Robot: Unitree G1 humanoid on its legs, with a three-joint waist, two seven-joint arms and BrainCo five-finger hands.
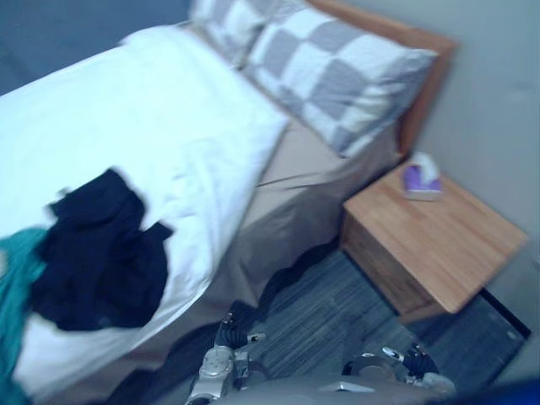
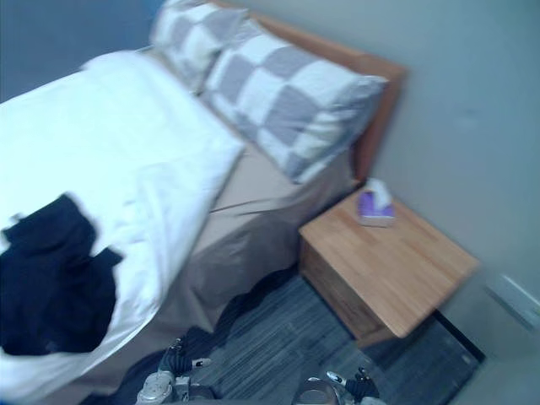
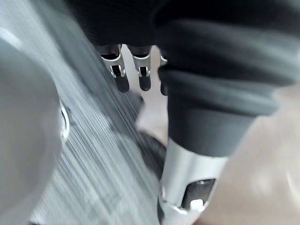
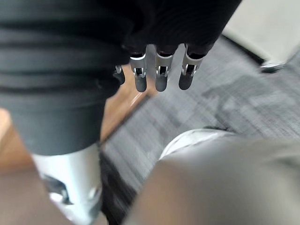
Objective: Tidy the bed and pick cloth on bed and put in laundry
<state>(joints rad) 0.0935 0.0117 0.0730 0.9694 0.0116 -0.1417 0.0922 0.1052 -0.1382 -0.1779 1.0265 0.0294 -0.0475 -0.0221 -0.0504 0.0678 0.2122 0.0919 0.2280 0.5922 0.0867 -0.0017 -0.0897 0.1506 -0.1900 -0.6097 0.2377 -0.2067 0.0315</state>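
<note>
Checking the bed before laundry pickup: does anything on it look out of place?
Yes. A crumpled dark garment lies on the white duvet, with a teal cloth beside it. The duvet sits rumpled, baring the tan sheet.

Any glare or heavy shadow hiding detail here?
Left eye view: the white duvet glares, its folds mostly washed out; the dark cloth on it reads as one black mass. Left wrist view: a small bright glint on the thumb of the left hand.

The right hand [image 4: 161, 70] hung empty above grey striped carpet [image 4: 225, 93], its dark-tipped fingers [image 4: 139, 77] straight and side by side, the silver thumb [image 4: 70, 187] apart, a wooden surface [image 4: 118, 108] just beyond them.
</note>
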